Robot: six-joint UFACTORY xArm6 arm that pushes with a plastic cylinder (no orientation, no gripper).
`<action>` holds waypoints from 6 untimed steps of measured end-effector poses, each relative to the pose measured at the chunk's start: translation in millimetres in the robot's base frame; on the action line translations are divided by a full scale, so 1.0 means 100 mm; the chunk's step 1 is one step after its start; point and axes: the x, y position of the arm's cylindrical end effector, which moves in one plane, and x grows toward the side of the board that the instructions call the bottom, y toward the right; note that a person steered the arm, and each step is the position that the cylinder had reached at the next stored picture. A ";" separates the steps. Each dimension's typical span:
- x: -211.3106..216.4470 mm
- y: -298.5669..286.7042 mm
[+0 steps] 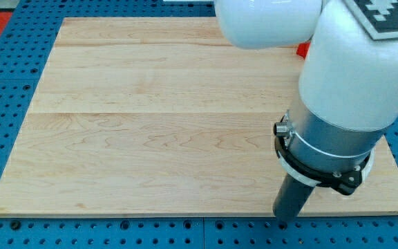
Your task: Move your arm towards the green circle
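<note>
My tip is at the view's bottom right, at the front edge of the wooden board. The white and grey arm body fills the view's right side and hides much of the board there. No green circle shows in this view. Only a sliver of a red block shows near the view's top right, beside the arm; its shape cannot be made out.
The board lies on a blue pegboard table that borders it on all sides. A black and white marker tag sits on the arm at the view's top right.
</note>
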 end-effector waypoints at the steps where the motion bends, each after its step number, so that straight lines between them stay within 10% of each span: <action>1: 0.00 0.12; 4: -0.67 1.41; 6: -1.04 0.57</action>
